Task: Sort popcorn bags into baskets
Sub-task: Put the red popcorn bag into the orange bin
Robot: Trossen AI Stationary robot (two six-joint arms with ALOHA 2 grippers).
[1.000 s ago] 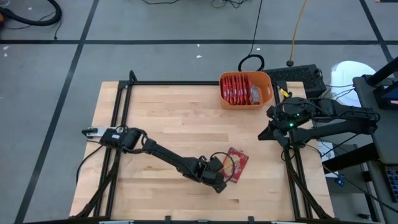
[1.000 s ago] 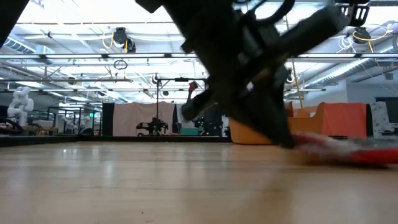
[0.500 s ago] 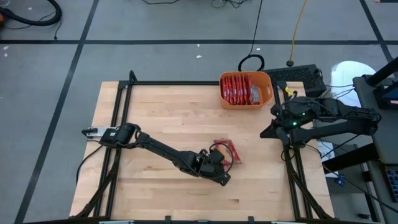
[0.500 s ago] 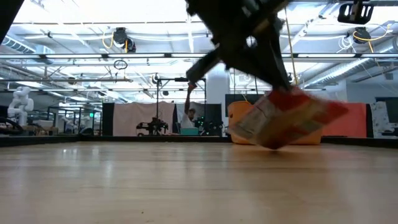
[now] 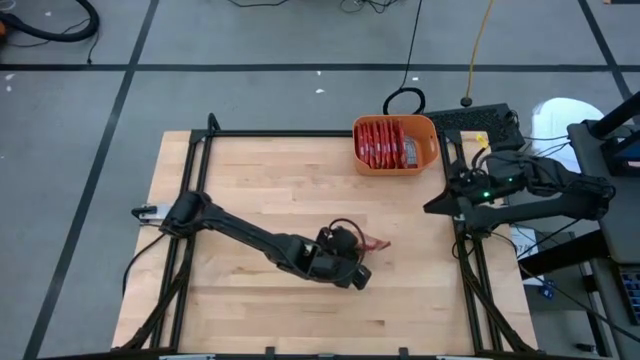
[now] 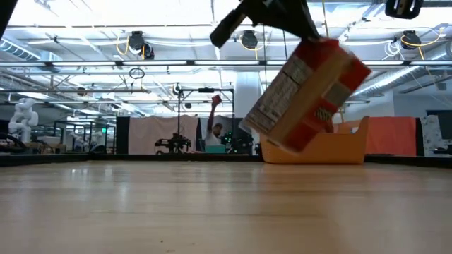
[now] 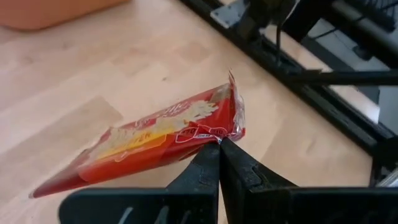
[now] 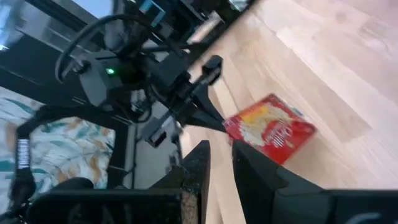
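My left gripper hangs over the middle of the table, shut on one red popcorn bag with a yellow-cream picture. The bag is in the air, also seen in the left wrist view and the right wrist view. The orange basket stands at the table's far edge, right of the middle, with several red bags upright inside it. My right gripper waits at the table's right edge. Its fingers stand a little apart with nothing between them. My left gripper pinches the bag's crimped end seam, near one corner, between its two fingertips. The fingers slant down from the table's left side. The bag is lifted clear of the table and hangs tilted below the fingers, its free end lowest.
Black frame rails run along the table's left, far and right sides. Bare wood lies between my left arm and the basket. A person shows in the room behind the table.
My left gripper has risen and tipped up, drawing slightly toward the table's far side. The bag, which lay flat on the wood, is now lifted clear and hangs tilted below the fingers. My right gripper has drawn back a little toward the right edge.
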